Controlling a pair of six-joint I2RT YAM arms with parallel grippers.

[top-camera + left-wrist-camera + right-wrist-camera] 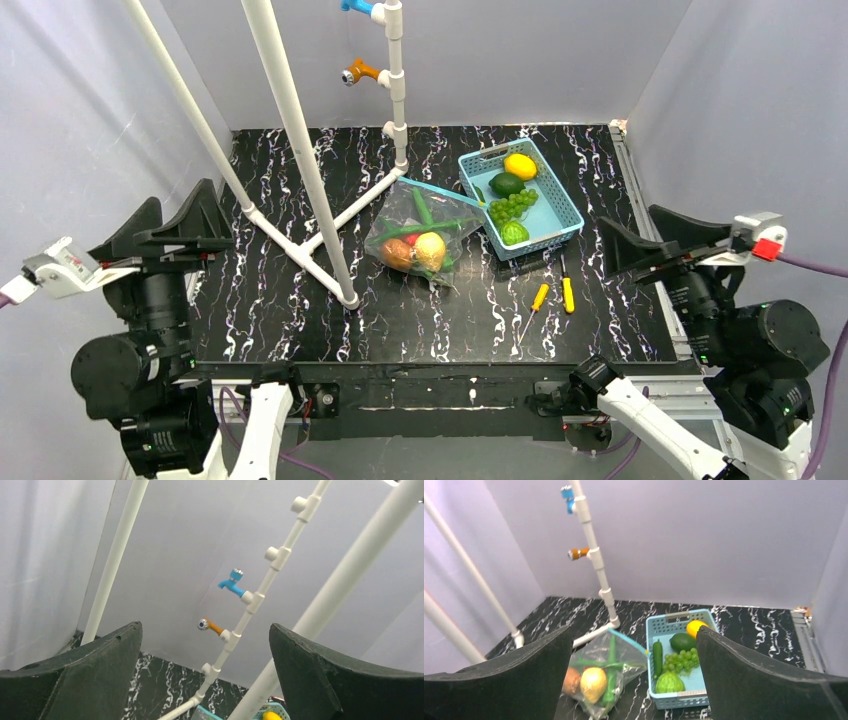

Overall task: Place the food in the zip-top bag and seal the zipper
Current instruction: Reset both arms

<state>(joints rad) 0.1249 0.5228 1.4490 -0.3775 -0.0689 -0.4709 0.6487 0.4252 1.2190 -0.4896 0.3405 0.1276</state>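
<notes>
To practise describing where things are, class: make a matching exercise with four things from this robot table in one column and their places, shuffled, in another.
1 grapes
2 long green pods
3 screwdrivers
4 blue tap

A in the zip-top bag
B on the white pipe stand
C in the blue basket
D on the table

Pairs: 1-C, 2-A, 3-D, 4-B

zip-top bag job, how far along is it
Done: the green pods, brown-orange fruit and yellow-orange fruit lie inside the zip-top bag. In hand: nothing; the left gripper and right gripper are open, away from the bag. Left: the zipper reads as one line, but I cannot tell whether it is sealed.
</notes>
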